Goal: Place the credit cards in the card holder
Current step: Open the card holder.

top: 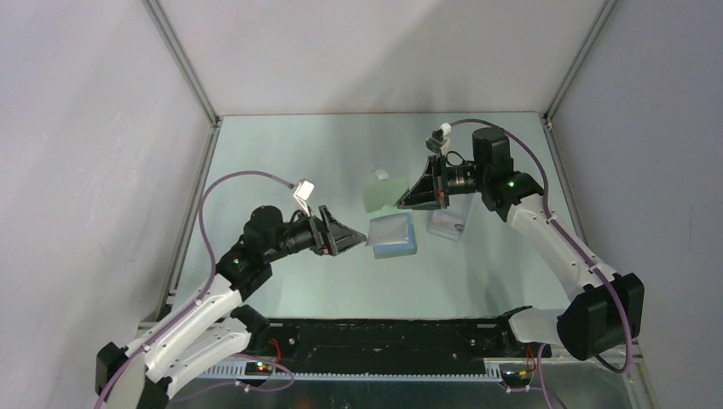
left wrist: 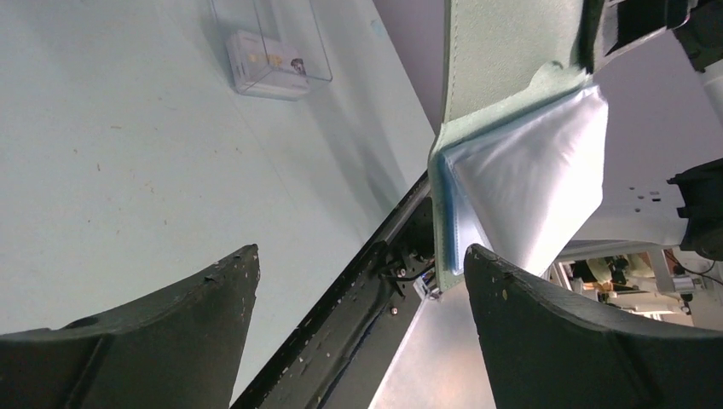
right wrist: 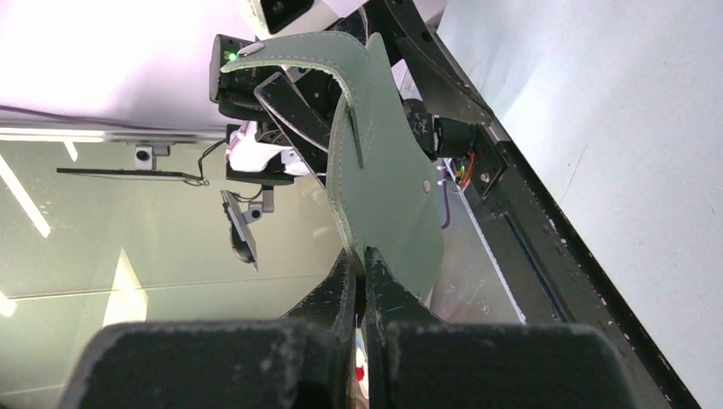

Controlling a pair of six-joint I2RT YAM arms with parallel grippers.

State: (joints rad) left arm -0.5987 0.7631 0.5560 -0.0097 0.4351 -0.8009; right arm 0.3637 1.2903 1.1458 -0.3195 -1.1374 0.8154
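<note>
The card holder [top: 379,192] is a grey-green wallet, held open. My right gripper [top: 402,203] is shut on its raised cover, which shows edge-on in the right wrist view [right wrist: 388,196] between the closed jaws [right wrist: 362,258]. Its light-blue inside with clear sleeves [top: 393,235] hangs lower. In the left wrist view, the sleeves [left wrist: 529,179] sit just above my left gripper's right fingertip [left wrist: 486,264]. My left gripper [top: 360,239] is open and empty [left wrist: 360,256], right beside the sleeves. A pale stack that looks like the credit cards [left wrist: 260,70] lies inside a clear plastic case.
The clear plastic case [top: 448,223] sits on the table just right of the wallet, under the right arm. The black rail along the table's near edge [top: 384,336] runs between the arm bases. Grey walls enclose the table.
</note>
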